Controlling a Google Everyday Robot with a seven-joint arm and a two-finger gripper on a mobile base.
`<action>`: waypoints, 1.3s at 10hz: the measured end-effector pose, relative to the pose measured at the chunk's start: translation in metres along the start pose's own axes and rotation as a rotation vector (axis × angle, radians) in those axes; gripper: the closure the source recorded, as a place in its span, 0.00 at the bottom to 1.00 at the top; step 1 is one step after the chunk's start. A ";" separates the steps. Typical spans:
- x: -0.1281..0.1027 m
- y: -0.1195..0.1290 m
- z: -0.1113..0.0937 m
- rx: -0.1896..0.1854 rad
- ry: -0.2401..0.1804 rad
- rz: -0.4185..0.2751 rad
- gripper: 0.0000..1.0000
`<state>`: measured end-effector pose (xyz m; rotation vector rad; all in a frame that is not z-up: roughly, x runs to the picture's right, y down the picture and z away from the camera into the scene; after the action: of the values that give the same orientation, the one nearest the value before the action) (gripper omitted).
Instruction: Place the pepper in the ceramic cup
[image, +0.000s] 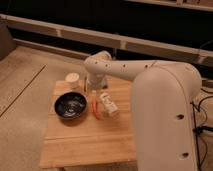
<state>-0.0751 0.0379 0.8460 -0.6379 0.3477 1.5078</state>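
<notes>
Looking down on a low wooden table (85, 145) standing on speckled beige floor (20, 105), with bare front boards lying nearest, on the near side of a wide black bowl (70, 106). Noting the robot's large white body (167, 125) rising well to the right of the bowl and covering the table's right edge. Finding the bowl itself sitting upright on the table's left half, glossy, with its inside too dark for reading.

Spotting the pepper (96, 109) lying flat on the wood just to the right of the bowl, thin and red-orange, running from near to far, close to the bowl's rim yet seemingly not touching it. Seeing a white bottle (109, 104) lying on its side further right of the bowl, just beside the pepper, angled across the boards.

Following the white arm (125, 70) bending from the body leftward toward the bowl and turning down over the table. Placing the gripper (94, 92) at the arm's lower end, hanging right of the bowl's far rim, directly over the pepper's far end; being unable to tell whether released, clenched or grasping, or whether touching the pepper.

Picking out the ceramic cup (73, 79) standing upright beyond the bowl, near the table's far left corner, pale cream, apart from both bowl and gripper. Closing on a dark wall (125, 20) with pale horizontal rails (75, 32) running well behind the bowl.
</notes>
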 end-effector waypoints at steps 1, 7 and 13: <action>0.001 0.000 0.002 0.002 0.007 0.001 0.36; -0.010 -0.020 0.026 0.040 0.093 0.077 0.32; -0.011 -0.013 0.039 0.069 0.123 0.050 0.54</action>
<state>-0.0696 0.0525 0.8855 -0.6736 0.5111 1.5011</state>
